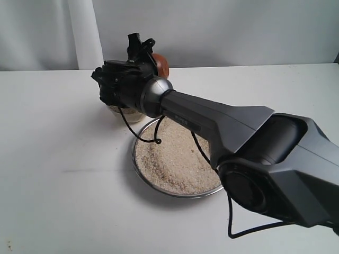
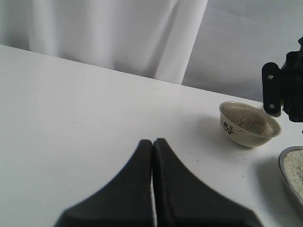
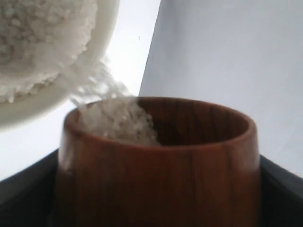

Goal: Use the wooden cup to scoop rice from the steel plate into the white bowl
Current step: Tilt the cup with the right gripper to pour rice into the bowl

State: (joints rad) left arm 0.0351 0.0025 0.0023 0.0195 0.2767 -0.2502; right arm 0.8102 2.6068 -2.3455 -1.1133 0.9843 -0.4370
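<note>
My right gripper (image 1: 147, 57) pinches the small reddish-brown wooden cup (image 3: 158, 161) by its sides, tipped above the small cream-white bowl (image 2: 239, 134). Pale beige rice grains (image 3: 118, 120) spill over its lip into the bowl, so I judge this the pour. Next I should empty it, then level it and carry it to the wide shiny steel plate (image 1: 175, 194) just beside, where plenty of rice lies. My left gripper (image 2: 152, 156) hangs pressed together over the white worktop (image 2: 71, 118).

Rice (image 1: 175, 159) in steel plate (image 1: 180, 195), white bowl (image 2: 241, 135) behind-left, wooden cup (image 3: 156, 179) above bowl
</note>
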